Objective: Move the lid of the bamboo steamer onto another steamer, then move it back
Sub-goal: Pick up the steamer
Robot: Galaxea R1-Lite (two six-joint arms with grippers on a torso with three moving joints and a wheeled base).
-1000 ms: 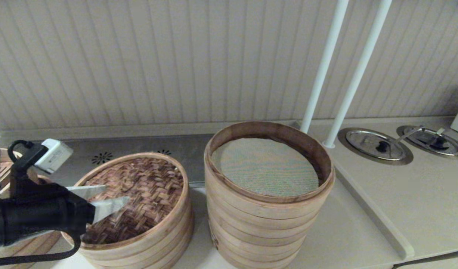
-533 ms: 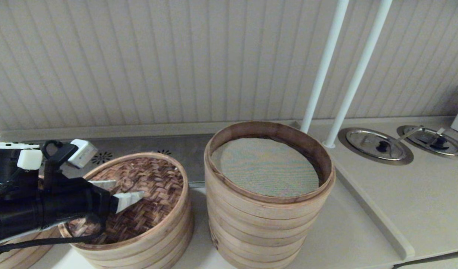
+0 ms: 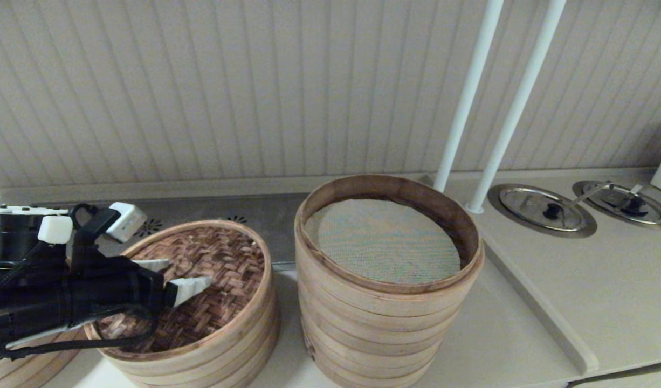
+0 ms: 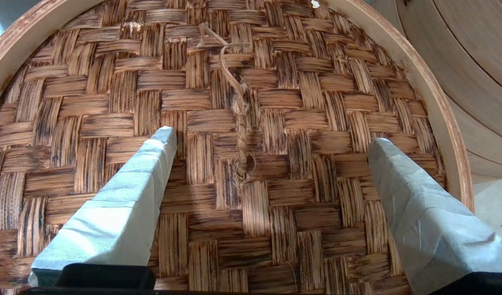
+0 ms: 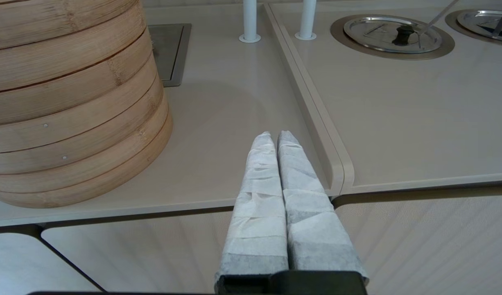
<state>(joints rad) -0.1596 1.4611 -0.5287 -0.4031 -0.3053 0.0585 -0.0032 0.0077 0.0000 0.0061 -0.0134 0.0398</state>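
The bamboo steamer lid [image 3: 222,269], dark woven with a pale rim, lies on the short steamer at the left. My left gripper [image 3: 186,272] hangs open just above its weave, left of centre. In the left wrist view the two taped fingers [image 4: 152,164] stand wide apart over the lid [image 4: 275,94], with the lid's twine loop [image 4: 238,110] between and ahead of them. The tall steamer [image 3: 387,318] with its greenish mesh liner [image 3: 384,240] stands uncovered right beside it. My right gripper [image 5: 275,137] is shut and empty, parked low at the counter's front edge, right of the tall steamer [image 5: 71,102].
Two white poles [image 3: 465,102] rise behind the tall steamer. Two round metal covers [image 3: 543,209] sit sunk in the raised counter on the right, past a ridge [image 3: 535,307]. Another bamboo steamer [image 3: 18,361] shows partly under my left arm. A metal drain panel [image 3: 201,213] runs along the wall.
My left gripper has moved down and a little right over the lid's weave, then nearly stopped. The lid and the tall steamer have not moved.
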